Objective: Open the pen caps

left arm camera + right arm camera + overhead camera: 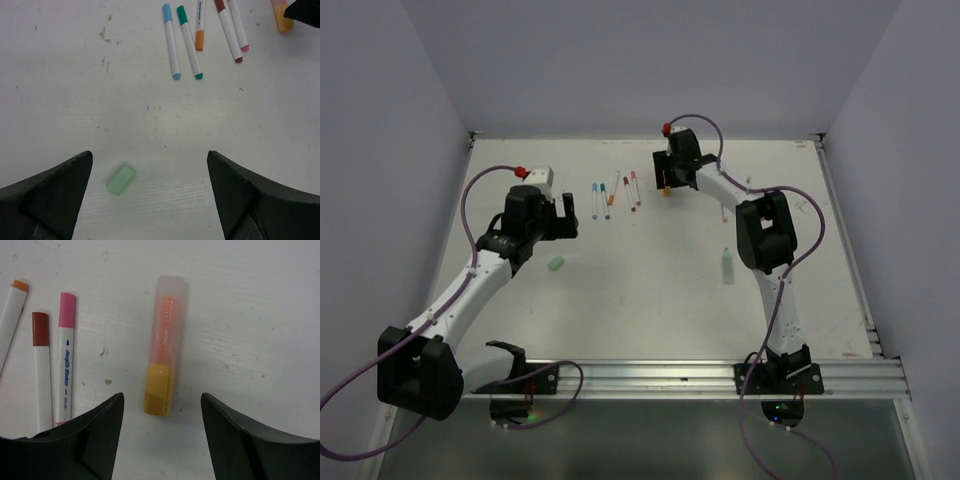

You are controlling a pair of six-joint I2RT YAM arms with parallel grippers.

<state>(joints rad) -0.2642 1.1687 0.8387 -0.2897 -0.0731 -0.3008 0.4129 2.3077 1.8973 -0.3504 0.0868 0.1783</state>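
Mint cap [120,179]: lies loose on the surface [650,300], off any pen, nearest the arm bases.
Left end effector [149,157]: jaws wide apart and holding nothing. It hangs above the mint cap, which sits towards its left finger.
Pale green highlighter [728,265]: on the right side, beside the right arm's forearm. It is too small to tell whether it is capped.
Slim pens [190,47]: five lie side by side further out, their coloured caps apparently on at the far ends, except the orange pen's, at its near end.
Orange highlighter [164,345]: lies flat beyond the row, on its right.
Right end effector [161,400]: jaws parted with nothing gripped, poised over the highlighter's near end.
Key relation: the highlighter lies straight ahead of the right end effector, centred in the gap. Its long axis runs away from the wrist, crosswise to the closing line.
Cap end: probably the short solid orange piece nearest the fingers.
Nearer arm: the right one. The left is well apart.
Likely step: closing on the orange highlighter.
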